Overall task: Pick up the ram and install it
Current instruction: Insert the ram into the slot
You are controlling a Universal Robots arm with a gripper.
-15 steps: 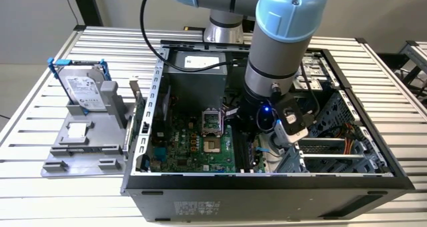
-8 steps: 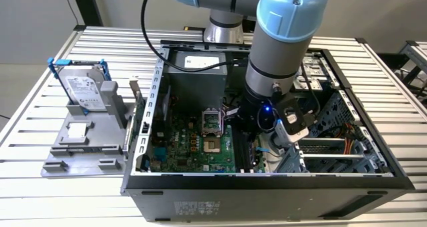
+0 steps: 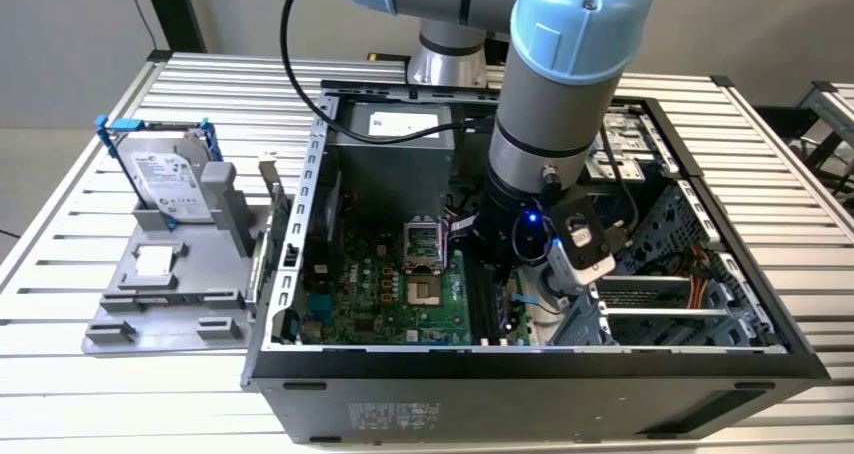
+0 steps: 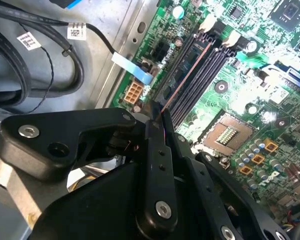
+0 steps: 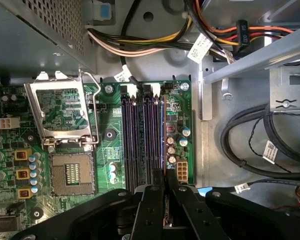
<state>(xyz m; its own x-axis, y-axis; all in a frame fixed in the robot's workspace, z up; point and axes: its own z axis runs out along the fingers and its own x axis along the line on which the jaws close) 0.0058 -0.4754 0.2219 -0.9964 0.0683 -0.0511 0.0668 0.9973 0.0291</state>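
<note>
My gripper (image 3: 497,274) reaches down inside the open computer case (image 3: 534,359), over the motherboard's black slots (image 5: 140,135). Its black fingers (image 5: 149,210) are shut on the ram (image 5: 164,131), which I see edge-on as a thin line. The ram (image 4: 186,75) runs along the outermost slot, the one beside the tan-orange connector (image 5: 182,173), and lines up with it. Whether it is seated in the slot I cannot tell. In the second wrist view the gripper (image 4: 157,125) holds the ram at its near end. White latches (image 4: 208,22) stand at the slots' far end.
The open processor socket (image 5: 70,175) and its raised frame (image 5: 60,102) lie beside the slots. Black cables (image 5: 250,135) and a metal drive cage (image 3: 667,294) crowd the other side. Outside the case, a grey fixture (image 3: 134,319) carries a blue-framed hard drive (image 3: 167,179) and a small silver chip (image 3: 156,261).
</note>
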